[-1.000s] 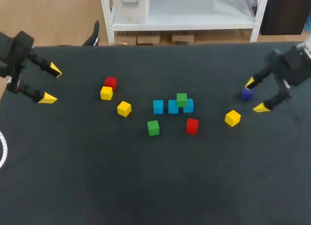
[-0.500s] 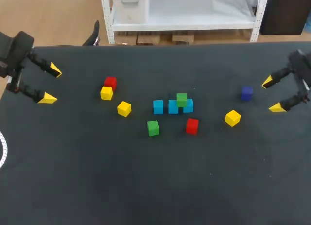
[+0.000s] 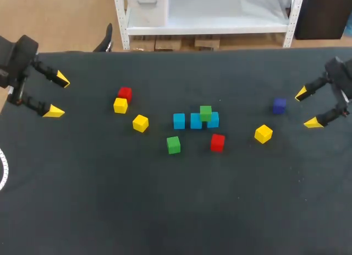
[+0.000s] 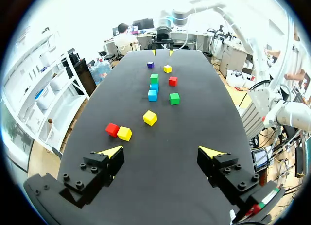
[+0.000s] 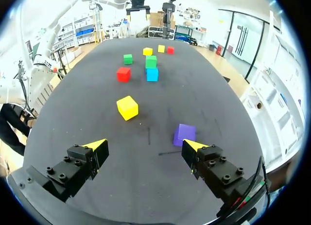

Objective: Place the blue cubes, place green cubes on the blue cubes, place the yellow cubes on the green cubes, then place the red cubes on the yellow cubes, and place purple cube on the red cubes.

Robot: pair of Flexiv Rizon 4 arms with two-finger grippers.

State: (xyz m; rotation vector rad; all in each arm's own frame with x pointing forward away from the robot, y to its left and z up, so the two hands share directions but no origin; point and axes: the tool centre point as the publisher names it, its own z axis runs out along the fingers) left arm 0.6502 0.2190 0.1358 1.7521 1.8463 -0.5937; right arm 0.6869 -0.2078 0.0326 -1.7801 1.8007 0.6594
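Note:
Three blue cubes (image 3: pixel 179 121) stand in a row at mid-table, and a green cube (image 3: pixel 205 113) rests on the row's right part. In front of the row lie a second green cube (image 3: pixel 173 145) and a red cube (image 3: pixel 217 142). Further left are a red cube (image 3: pixel 125 93) and two yellow cubes (image 3: pixel 120 105) (image 3: pixel 140 123). A third yellow cube (image 3: pixel 263 134) and the purple cube (image 3: pixel 279 105) lie to the right. My right gripper (image 3: pixel 307 107) is open and empty just right of the purple cube (image 5: pixel 184 133), which lies ahead of one finger. My left gripper (image 3: pixel 58 95) hangs open and empty at the far left.
The table's back edge (image 3: pixel 220 50) runs behind the cubes. A wide stretch of bare black tabletop (image 3: pixel 176 211) lies in front of them. My right gripper (image 4: pixel 162 51) shows far across the table in the left wrist view.
My right gripper has drawn back to the right, away from the purple cube, which stays where it was. The left arm and the other cubes have not moved.

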